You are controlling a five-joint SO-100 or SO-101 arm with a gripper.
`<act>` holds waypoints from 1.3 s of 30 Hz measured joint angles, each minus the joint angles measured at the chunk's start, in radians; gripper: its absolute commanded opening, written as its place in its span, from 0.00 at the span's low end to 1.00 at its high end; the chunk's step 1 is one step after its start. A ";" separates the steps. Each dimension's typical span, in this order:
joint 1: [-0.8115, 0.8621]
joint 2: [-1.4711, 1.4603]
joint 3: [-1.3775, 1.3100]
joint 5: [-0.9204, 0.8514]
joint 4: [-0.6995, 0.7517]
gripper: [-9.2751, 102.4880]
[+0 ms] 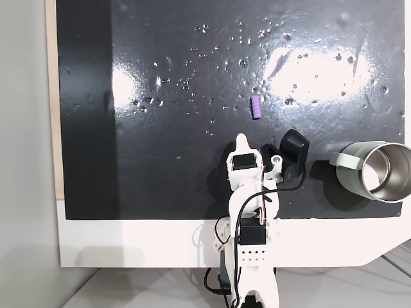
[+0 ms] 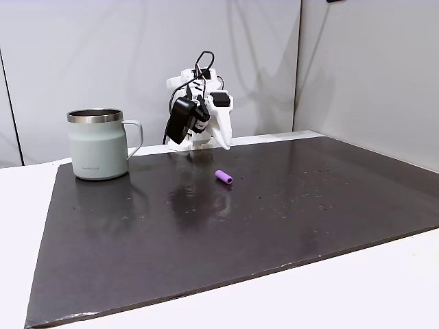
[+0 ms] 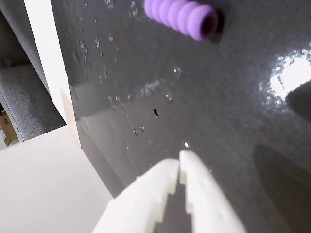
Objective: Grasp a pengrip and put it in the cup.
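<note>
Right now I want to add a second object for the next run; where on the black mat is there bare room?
The widest free patch is the mat's left half in the top-down fixed view, left of the pengrip. The strip beyond the pengrip is bare too. Crowded: the near right corner, where the closed gripper and arm sit beside the cup.

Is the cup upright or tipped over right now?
Upright. In a fixed view the cup stands on its base on the dark mat, rim on top, handle sideways.
</note>
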 measured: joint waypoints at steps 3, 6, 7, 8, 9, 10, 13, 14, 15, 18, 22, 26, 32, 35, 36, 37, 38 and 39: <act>0.000 0.000 0.000 0.000 0.000 0.08; 0.000 0.000 0.000 0.000 0.000 0.08; 0.000 0.000 0.000 0.000 0.000 0.08; 0.000 0.000 0.000 0.000 0.000 0.08; 0.000 0.000 0.000 0.000 0.000 0.08; 0.000 0.000 0.000 0.000 0.000 0.08; 0.011 0.000 0.000 0.000 0.000 0.08; 0.026 0.000 -0.005 0.000 0.002 0.08; 0.041 0.000 -0.011 0.000 0.003 0.08; 0.060 -0.040 -0.063 0.000 0.003 0.08; 0.055 -0.267 -0.221 0.000 0.003 0.08; 0.069 -0.569 -0.410 -0.005 -0.049 0.08; 0.103 -0.922 -0.592 -0.032 -0.101 0.08; 0.121 -1.098 -0.721 -0.080 -0.101 0.09; 0.124 -1.157 -0.765 -0.106 -0.101 0.09; 0.127 -1.213 -0.810 -0.130 -0.101 0.09; 0.130 -1.264 -0.848 -0.152 -0.101 0.10; 0.135 -1.304 -0.882 -0.172 -0.100 0.10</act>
